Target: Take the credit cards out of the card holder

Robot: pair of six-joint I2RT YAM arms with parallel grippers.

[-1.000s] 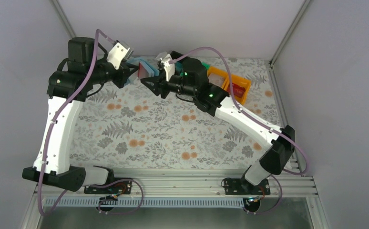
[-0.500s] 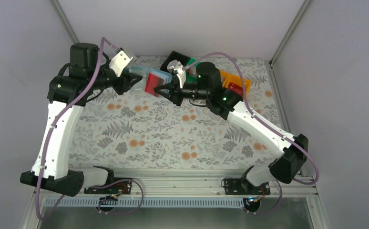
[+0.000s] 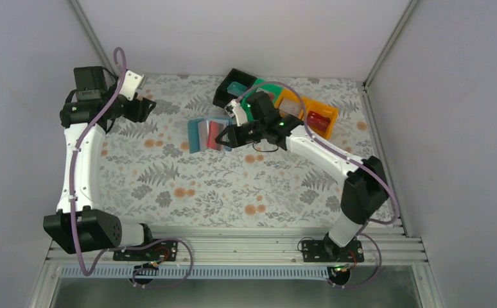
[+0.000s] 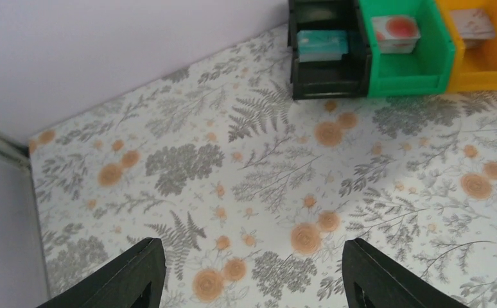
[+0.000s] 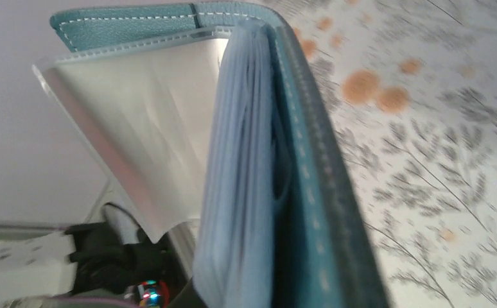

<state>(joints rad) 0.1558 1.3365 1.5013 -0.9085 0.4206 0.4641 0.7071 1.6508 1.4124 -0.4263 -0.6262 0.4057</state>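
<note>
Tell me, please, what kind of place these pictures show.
Probably a robot test cell in a lab: left arm and right arm bolted to a metal rail, plain panel walls around a floral-covered table, plastic bins at the back.

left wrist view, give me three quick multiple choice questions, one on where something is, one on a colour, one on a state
1. Where is the teal card? A in a white bowl, B in the black bin, C on a wooden shelf.
2. What colour is the bin holding the pale card with a red mark? A white, B blue, C green.
3. The left gripper is: A open and empty, B shut on a card, C shut on a bin.
Answers: 1 B, the teal card lies inside the black bin's walls. 2 C, that pale card sits in the green bin. 3 A, its jaws stand wide apart with nothing between them.
</note>
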